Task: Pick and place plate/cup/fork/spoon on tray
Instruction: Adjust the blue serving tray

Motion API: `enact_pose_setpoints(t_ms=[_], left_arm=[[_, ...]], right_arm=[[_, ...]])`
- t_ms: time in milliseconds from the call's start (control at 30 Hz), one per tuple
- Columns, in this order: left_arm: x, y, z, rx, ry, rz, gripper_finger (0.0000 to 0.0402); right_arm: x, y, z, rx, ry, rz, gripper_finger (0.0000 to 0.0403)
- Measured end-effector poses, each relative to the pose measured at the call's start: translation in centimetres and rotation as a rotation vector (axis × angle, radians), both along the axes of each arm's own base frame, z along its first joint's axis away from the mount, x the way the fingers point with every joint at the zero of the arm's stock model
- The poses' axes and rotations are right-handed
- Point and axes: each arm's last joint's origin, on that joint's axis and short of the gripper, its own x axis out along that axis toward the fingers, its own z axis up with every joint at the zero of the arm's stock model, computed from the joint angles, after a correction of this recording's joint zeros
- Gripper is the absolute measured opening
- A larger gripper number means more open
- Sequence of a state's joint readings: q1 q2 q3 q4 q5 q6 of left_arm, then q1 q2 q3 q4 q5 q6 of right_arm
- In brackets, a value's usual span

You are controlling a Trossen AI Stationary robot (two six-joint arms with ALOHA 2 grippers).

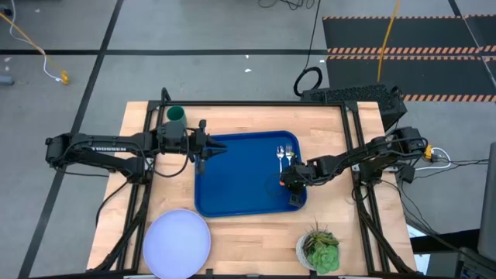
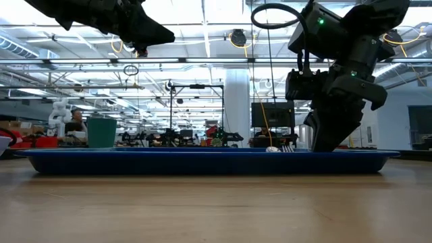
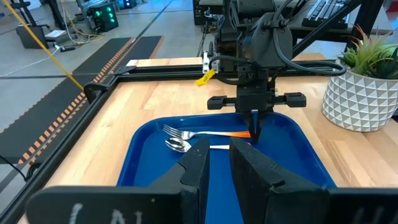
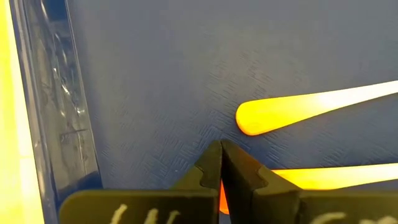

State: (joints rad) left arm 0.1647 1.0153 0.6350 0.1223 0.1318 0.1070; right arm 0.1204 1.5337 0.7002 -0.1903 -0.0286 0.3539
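Wooden table (image 1: 256,232), blue tray (image 1: 232,194), right gripper (image 1: 293,184) fingers pressed together at fork (image 1: 290,159) handle, left gripper (image 1: 208,147) slightly parted, empty: risks dragging spoon (image 1: 280,160).

A robotics lab or industrial workshop hall. The low view looks across a wooden tabletop (image 2: 216,209) into a wide open room with rows of ceiling strip lights (image 2: 61,34), exposed pipes and a white column (image 2: 237,108), benches crowded with equipment, and a seated person (image 2: 75,121) far off. From above, the floor is grey concrete marked with dark tape lines (image 1: 101,66), black ribbed mats edged in orange hazard stripes (image 1: 407,53), and loose cables (image 1: 310,43).
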Motion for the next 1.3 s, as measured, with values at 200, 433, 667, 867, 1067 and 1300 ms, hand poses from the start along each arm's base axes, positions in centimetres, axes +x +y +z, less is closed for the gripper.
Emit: enact_pose_setpoints(t_ms=[200, 433, 667, 867, 1067, 1300], left_arm=[[0.0, 0.0, 0.0, 0.0, 0.002, 0.0, 0.0067], [0.0, 0.0, -0.1, -0.001, 0.006, 0.0, 0.0067], [-0.1, 0.0, -0.2, 0.009, 0.021, -0.001, 0.0067], [-0.7, 0.8, -1.7, 0.035, 0.191, 0.223, 0.0067], [-1.8, 1.6, -3.2, -0.135, 0.355, 0.244, 0.0067], [-0.4, 1.1, -6.6, -0.286, 0.561, 0.271, 0.0067]], right_arm=[[0.0, 0.0, 0.3, 0.0, 0.016, 0.001, 0.0], [-0.1, 0.0, 0.5, -0.003, 0.045, 0.001, 0.0], [-0.1, 0.3, 0.5, -0.002, 0.039, 0.005, 0.0], [-0.2, 0.8, 0.5, -0.006, 0.042, 0.007, 0.0], [-0.2, 1.0, 0.5, -0.022, 0.039, 0.004, 0.0], [-0.2, 1.0, 0.5, -0.021, 0.038, 0.005, 0.0]])
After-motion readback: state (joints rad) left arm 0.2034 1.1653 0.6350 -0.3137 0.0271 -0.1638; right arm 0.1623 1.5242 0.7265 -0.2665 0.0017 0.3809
